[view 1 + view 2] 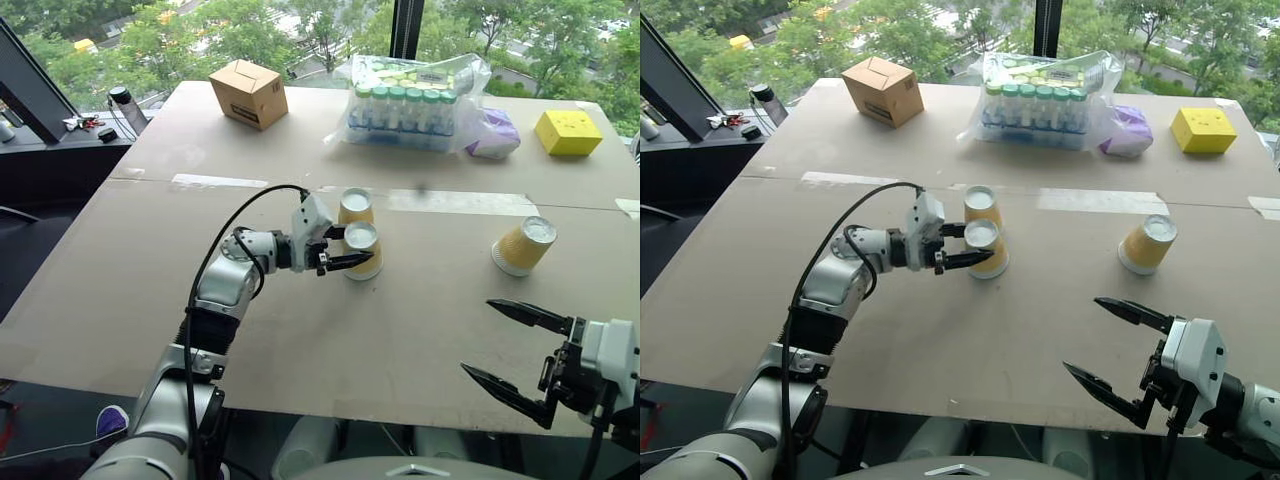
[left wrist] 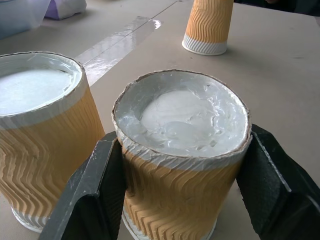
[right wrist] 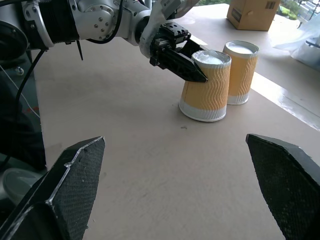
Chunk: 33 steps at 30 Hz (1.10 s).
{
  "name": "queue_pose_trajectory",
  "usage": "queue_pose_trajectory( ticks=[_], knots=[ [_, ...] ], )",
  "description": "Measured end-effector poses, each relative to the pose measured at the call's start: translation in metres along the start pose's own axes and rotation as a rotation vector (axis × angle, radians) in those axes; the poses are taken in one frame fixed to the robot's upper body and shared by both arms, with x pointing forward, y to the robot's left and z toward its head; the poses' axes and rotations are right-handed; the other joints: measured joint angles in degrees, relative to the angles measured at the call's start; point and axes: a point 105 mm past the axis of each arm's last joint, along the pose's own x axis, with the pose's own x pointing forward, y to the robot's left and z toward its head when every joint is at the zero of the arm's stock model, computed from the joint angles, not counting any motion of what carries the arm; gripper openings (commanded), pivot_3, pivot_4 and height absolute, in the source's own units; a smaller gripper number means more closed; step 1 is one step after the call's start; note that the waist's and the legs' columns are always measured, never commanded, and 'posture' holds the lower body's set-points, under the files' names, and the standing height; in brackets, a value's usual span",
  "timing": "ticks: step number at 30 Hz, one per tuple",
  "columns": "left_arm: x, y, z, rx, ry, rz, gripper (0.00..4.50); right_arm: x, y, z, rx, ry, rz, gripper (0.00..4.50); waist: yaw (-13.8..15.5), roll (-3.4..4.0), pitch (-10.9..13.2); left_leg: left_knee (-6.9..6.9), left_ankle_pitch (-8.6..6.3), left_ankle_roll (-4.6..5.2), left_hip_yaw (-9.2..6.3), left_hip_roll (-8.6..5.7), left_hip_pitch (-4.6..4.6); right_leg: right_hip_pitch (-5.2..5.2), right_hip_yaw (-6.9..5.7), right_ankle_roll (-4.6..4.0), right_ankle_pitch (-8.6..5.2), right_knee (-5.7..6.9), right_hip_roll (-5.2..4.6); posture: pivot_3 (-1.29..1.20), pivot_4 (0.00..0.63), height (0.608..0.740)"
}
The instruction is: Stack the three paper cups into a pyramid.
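Three small tapered yellow-orange paper cups with ribbed sides sit upside down on the broad beige cardboard-covered table, none stacked. The near cup is pinched between the two black fingers of the left gripper, which reaches in from the side near the cup's upturned white base; in the right wrist view this cup leans a little, though whether its rim is lifted off the surface is hard to tell. Just behind it stands the second cup, upright on its rim and very close beside the held one, perhaps touching. The third cup stands well apart on the robot's right, tilted in the head views. The right gripper hovers near the table's front edge, its fingers spread wide around nothing. Along the far side lie a small brown cardboard box, a clear plastic bag of green-capped bottles, a purple packet and a yellow block.
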Motion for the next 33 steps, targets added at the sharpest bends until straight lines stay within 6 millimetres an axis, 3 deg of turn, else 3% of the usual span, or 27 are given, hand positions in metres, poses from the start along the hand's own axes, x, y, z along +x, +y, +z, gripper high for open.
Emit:
queue_pose_trajectory(
  ticks=[7,8,10,11,19,24,28,33],
  knots=[
    [0.003,0.003,-0.001,0.019,0.0,-0.006,2.56,0.0,0.0,0.0,-0.001,-0.001,-0.003,4.5,0.02,-0.01,-0.01,0.1,0.0,0.0,-0.03,-0.02,0.02,0.09,-0.02,0.05,0.02,0.0,0.0,0.0,0.15,0.74],
    [0.003,0.003,-0.001,0.018,0.0,-0.007,3.5,0.0,0.0,0.001,-0.001,-0.001,-0.003,4.5,0.03,-0.01,-0.01,0.11,0.0,0.01,-0.04,-0.02,0.02,0.09,-0.03,0.05,0.03,0.0,0.0,0.0,0.15,0.74],
    [0.004,0.003,-0.004,0.013,0.009,-0.008,4.27,0.0,0.0,0.001,-0.001,-0.001,-0.003,4.5,0.01,-0.01,-0.01,0.12,0.0,0.01,-0.04,-0.02,0.02,0.1,-0.03,0.05,0.03,0.0,0.0,0.0,0.15,0.74],
    [0.003,0.003,-0.007,0.005,0.022,-0.005,4.44,0.0,0.0,0.0,0.0,0.0,-0.003,4.5,0.0,-0.01,-0.01,0.12,0.0,0.01,-0.04,-0.02,0.02,0.1,-0.03,0.05,0.03,0.0,0.0,0.0,0.15,0.74],
    [-0.001,0.001,-0.009,0.003,0.036,-0.017,4.44,0.0,-0.001,0.001,0.0,-0.003,-0.01,4.5,-0.1,-0.01,-0.01,0.12,-0.01,0.01,-0.05,-0.02,0.02,0.09,-0.03,0.05,0.03,0.0,0.0,0.0,0.15,0.74],
    [-0.024,-0.007,-0.009,-0.018,0.03,0.001,4.44,0.005,-0.014,0.006,0.016,-0.029,-0.07,4.5,-0.14,-0.01,-0.01,0.11,-0.01,0.01,-0.07,-0.01,0.02,0.08,-0.02,0.05,0.03,0.0,0.0,0.0,0.15,0.74],
    [-0.041,-0.016,-0.008,-0.037,0.028,0.013,4.44,0.008,-0.037,0.007,0.0,-0.05,-0.171,4.5,-0.06,-0.01,-0.01,0.11,-0.01,0.01,-0.05,-0.02,0.02,0.09,-0.01,0.04,0.03,-0.01,-0.01,0.0,0.15,0.74],
    [-0.077,-0.036,-0.013,-0.054,0.029,0.053,4.44,0.007,-0.102,-0.013,0.042,0.048,-0.464,4.5,-0.56,0.01,0.0,0.03,-0.01,0.0,-0.03,0.0,0.06,0.07,0.03,-0.02,0.06,-0.01,0.01,0.0,0.15,0.74]
  ],
)
